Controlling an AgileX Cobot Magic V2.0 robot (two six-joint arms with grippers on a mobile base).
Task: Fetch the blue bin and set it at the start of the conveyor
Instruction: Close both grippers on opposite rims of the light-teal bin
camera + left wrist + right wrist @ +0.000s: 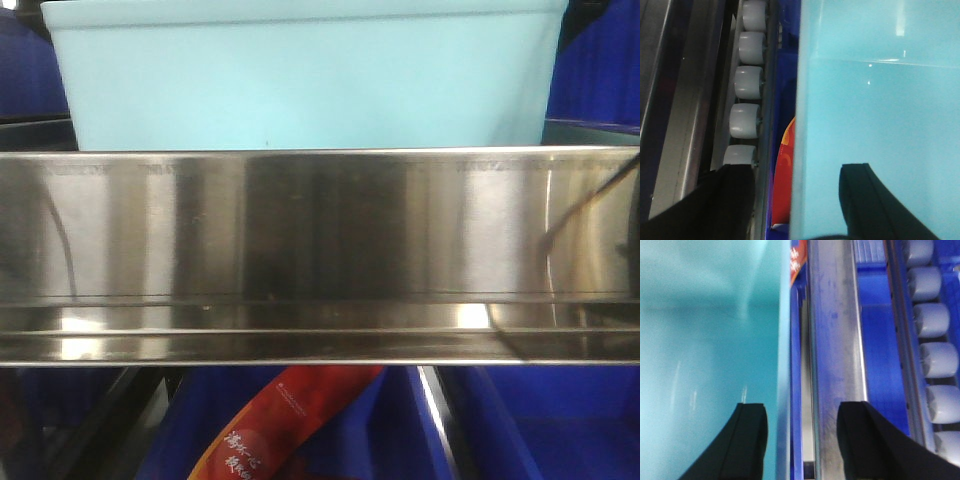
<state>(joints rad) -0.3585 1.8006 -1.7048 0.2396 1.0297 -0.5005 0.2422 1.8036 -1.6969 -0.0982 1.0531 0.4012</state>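
The blue bin point(300, 80) is a pale aqua tub sitting on top of a shiny steel rack point(320, 230). In the left wrist view its left wall point(799, 125) runs between my left gripper's point(797, 170) fingers, one inside the bin and one outside; the jaws stand wide apart, clear of the wall. In the right wrist view the bin point(705, 340) fills the left side. My right gripper point(800, 407) is open and straddles its right wall, one finger inside and one over a steel rail point(835, 350). The conveyor start is out of view.
Grey rollers run along the rack outside each bin wall point(747, 82) point(935, 325). Dark blue crates point(560, 430) sit below and beside the rack. A red printed packet point(290, 420) lies in a lower crate.
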